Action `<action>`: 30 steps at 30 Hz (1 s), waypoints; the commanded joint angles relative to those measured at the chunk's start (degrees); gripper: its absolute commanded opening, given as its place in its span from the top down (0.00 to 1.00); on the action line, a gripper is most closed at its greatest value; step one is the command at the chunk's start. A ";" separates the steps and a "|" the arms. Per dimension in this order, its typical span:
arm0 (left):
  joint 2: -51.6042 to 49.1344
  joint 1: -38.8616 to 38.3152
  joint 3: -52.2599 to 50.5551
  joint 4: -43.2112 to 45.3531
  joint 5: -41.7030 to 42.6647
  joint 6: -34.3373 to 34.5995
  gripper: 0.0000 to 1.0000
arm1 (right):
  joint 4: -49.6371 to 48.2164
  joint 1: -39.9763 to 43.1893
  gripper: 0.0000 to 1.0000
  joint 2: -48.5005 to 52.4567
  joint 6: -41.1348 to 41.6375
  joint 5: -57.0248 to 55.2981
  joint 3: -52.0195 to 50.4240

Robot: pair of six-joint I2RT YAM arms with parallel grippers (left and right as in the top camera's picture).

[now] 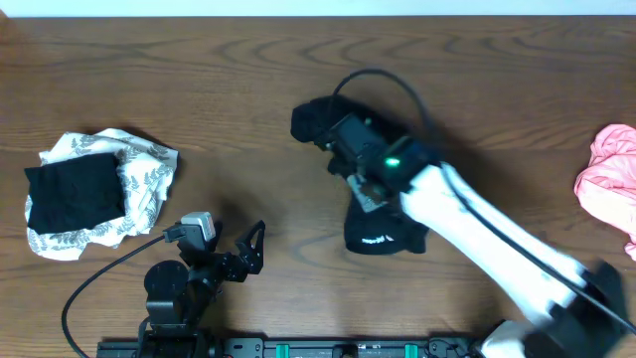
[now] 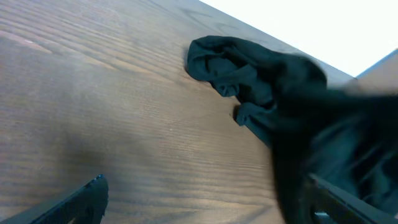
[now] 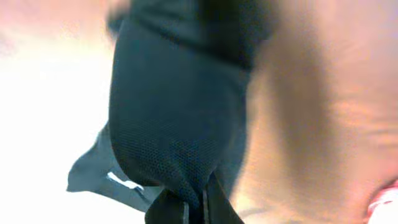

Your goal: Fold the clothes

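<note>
Open table [image 1: 219, 80] is left along the top of the frame and between the leaf-print pile [image 1: 149, 164] at left and the black shirt [image 1: 316, 121] at centre. The lower right is barred by the right arm [image 1: 477, 224], the right edge by a pink piece [image 1: 611, 174].

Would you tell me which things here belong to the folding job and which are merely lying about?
For the job:
black shirt, pinched in the right fingers
leaf-print piece
black piece lying on it
pink piece, far right

Merely there:
wooden table
black cable arching by the right arm
</note>
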State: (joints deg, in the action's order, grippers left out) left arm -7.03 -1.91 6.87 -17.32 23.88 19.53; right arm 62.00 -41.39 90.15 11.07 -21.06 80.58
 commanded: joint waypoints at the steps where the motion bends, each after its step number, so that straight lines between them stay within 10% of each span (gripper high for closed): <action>1: -0.11 0.24 -0.22 0.31 0.57 0.33 0.02 | 0.02 2.95 0.99 -7.76 -3.82 -13.38 1.90; 12: -0.11 0.24 -0.22 0.35 0.57 0.33 0.02 | -4.94 24.70 0.96 -9.27 -4.20 -1.77 0.57; 30: -0.13 0.24 -0.22 5.90 6.99 5.22 0.12 | -4.50 25.57 0.86 -5.92 -9.79 10.97 0.37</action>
State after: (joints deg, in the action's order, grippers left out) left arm -7.05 -1.91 6.87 -12.19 27.94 24.56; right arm 57.19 -15.70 85.10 1.80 -11.70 80.79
